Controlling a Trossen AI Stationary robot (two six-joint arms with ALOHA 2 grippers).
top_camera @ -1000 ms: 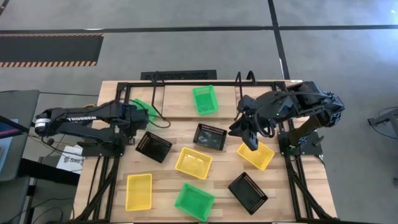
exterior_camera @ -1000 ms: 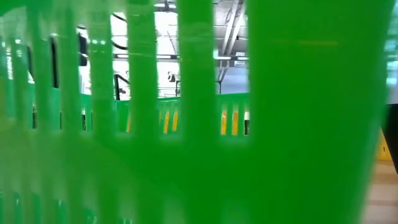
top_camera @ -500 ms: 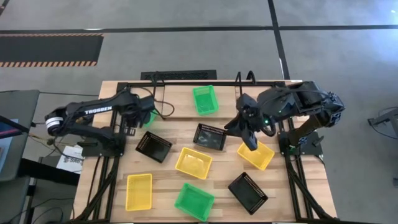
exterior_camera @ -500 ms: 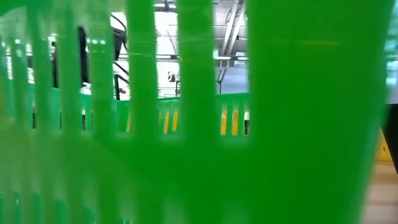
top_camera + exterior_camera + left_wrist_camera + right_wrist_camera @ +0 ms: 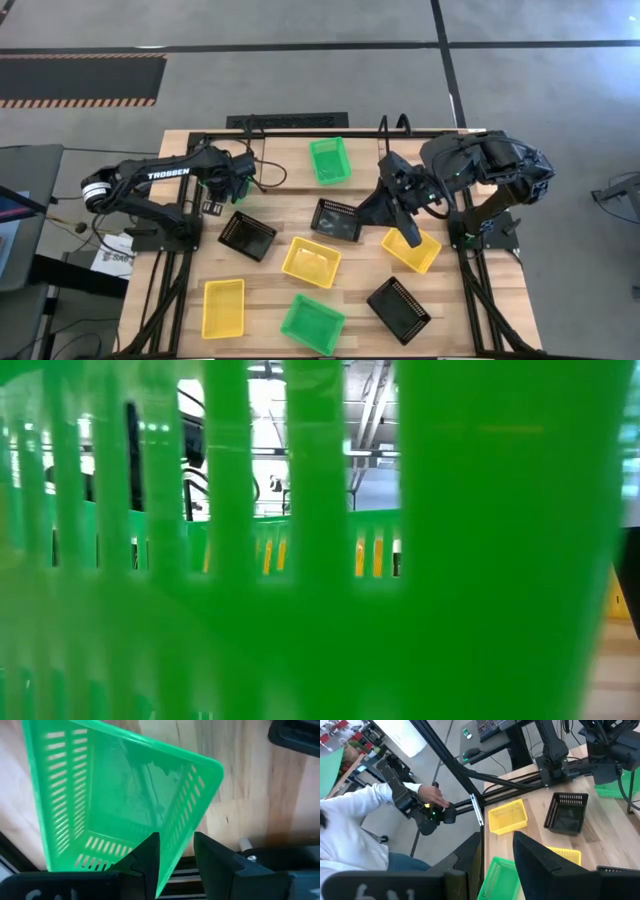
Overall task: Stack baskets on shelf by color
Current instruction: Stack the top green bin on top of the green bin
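**Left pincer moved down to a green basket's wall on the shelf**

A green basket (image 5: 125,805) stood at the shelf's (image 5: 285,160) left end, one slotted wall near the left pincer's (image 5: 175,852) parted fingers. It looked light, thin and springy, so a grip on the rim or wall should suit. The right pincer (image 5: 385,200) hovered over the tabletop (image 5: 265,305), holding nothing, fingers parted. White letters on the left arm read TROSSEN.

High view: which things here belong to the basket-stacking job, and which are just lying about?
Job:
- green baskets
- yellow baskets
- black baskets
- shelf
- left tool, part open at a green basket's wall
- right tool, open

Not the job:
- paper sheet beside the table
- person holding a black device
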